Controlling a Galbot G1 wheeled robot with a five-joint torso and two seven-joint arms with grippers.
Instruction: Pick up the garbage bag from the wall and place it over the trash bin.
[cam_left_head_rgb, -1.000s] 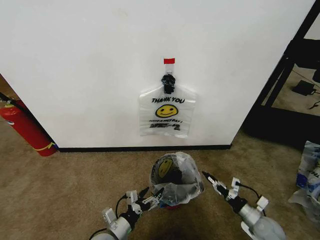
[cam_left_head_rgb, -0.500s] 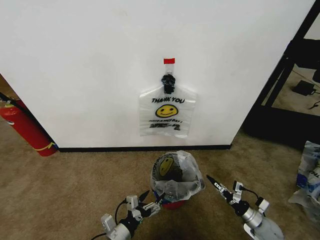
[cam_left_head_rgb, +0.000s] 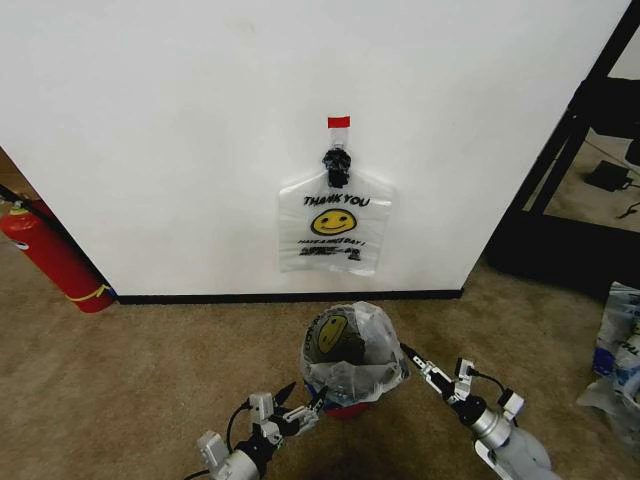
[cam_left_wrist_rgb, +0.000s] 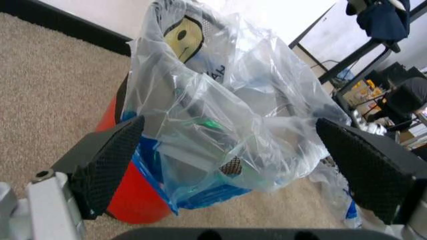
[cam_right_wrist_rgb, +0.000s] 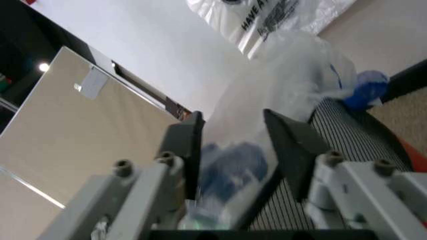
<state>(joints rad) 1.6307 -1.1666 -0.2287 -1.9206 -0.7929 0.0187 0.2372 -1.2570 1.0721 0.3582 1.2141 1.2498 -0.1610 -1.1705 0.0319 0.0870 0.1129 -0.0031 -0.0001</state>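
Note:
One garbage bag (cam_left_head_rgb: 335, 228) with a yellow smiley hangs on the white wall from a black hook. A second garbage bag (cam_left_head_rgb: 352, 348) is draped over the trash bin (cam_left_head_rgb: 345, 408), whose red base peeks out below. My left gripper (cam_left_head_rgb: 305, 393) stands open just short of the bin's near left side, with the bag-covered bin (cam_left_wrist_rgb: 130, 197) ahead of its spread fingers (cam_left_wrist_rgb: 107, 162). My right gripper (cam_left_head_rgb: 410, 357) reaches the bag's right rim. Its fingers (cam_right_wrist_rgb: 190, 145) are a little apart, with bag film (cam_right_wrist_rgb: 230, 155) between them and the bin's mesh (cam_right_wrist_rgb: 347, 150) beside.
A red fire extinguisher (cam_left_head_rgb: 50, 255) leans at the wall's left end. A black frame (cam_left_head_rgb: 570, 150) stands at the right, with plastic bags (cam_left_head_rgb: 615, 345) on the carpet near it. Brown carpet lies open to the bin's left.
The bag sits about as high over the bin as before. My left gripper has drawn back a little. My right gripper pulled away and has now come back to the bag's rim.

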